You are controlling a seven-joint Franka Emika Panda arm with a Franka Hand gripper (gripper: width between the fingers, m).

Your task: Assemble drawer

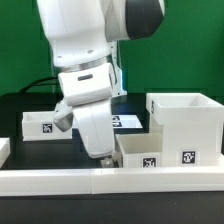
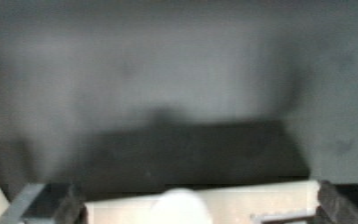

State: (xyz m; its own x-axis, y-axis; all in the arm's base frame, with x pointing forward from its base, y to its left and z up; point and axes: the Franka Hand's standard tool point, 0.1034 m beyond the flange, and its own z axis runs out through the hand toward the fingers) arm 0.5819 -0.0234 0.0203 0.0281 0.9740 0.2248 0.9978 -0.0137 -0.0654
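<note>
The white box shell (image 1: 185,125) stands at the exterior view's right, with a tag on its front. One shallow tray (image 1: 140,150) lies just left of it, behind the rail. A second tray (image 1: 45,125) lies at the far left. My gripper (image 1: 100,157) points down at the left end of the middle tray. In the blurred wrist view, my gripper (image 2: 194,210) has its fingers (image 2: 43,205) wide apart. A white part with a rounded bump (image 2: 194,205) lies between them. A thin dark gap shows beside one finger. The jaws look open.
A long low white rail (image 1: 110,182) runs along the table's front edge. The marker board (image 1: 127,121) lies flat behind the gripper. The table top is black. A green wall stands behind.
</note>
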